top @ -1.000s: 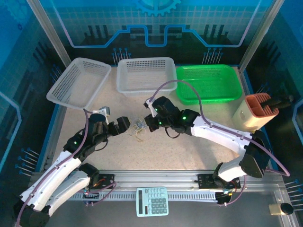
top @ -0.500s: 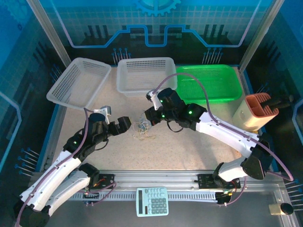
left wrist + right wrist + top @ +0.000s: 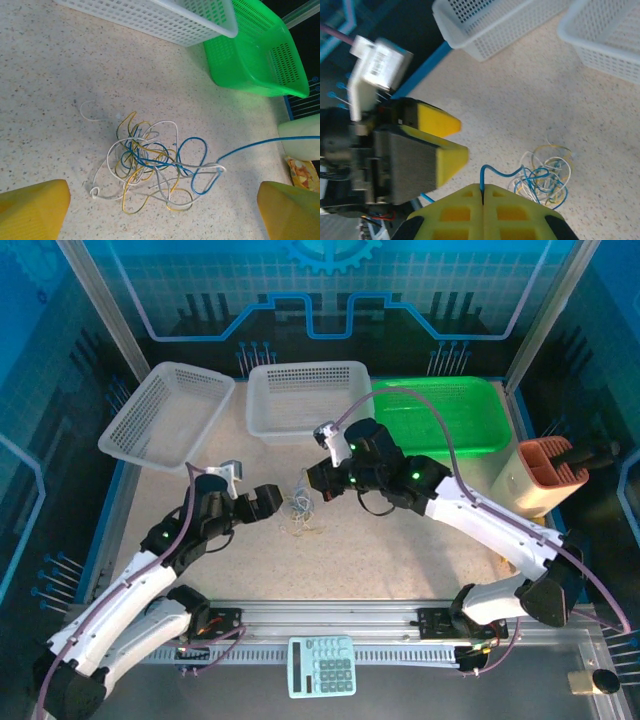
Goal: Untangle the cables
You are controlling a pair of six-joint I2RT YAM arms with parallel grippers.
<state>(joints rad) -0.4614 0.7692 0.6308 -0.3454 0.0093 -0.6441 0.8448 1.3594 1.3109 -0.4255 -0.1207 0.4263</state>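
Note:
The cables [image 3: 303, 508] lie as a small knot of blue, yellow and white loops on the speckled table between the two arms. In the left wrist view the cables [image 3: 150, 165] sit just ahead of my left gripper [image 3: 162, 205], whose yellow fingers [image 3: 30, 210] stand wide apart, open and empty. One blue strand [image 3: 270, 142] runs taut off to the right. My right gripper [image 3: 482, 190] is shut on that blue strand [image 3: 492, 170], well above the knot [image 3: 545, 177]. From above, the right gripper [image 3: 318, 482] hangs just right of the tangle and the left gripper [image 3: 264, 502] just left.
Two white mesh baskets [image 3: 165, 418] [image 3: 308, 398] and a green basket [image 3: 440, 415] line the back of the table. A cream and orange holder [image 3: 545, 475] stands at the right. A calculator [image 3: 322, 665] lies on the front rail.
My right gripper has risen with the blue strand, drawing it out of the knot. The left gripper has edged toward the tangle, still open.

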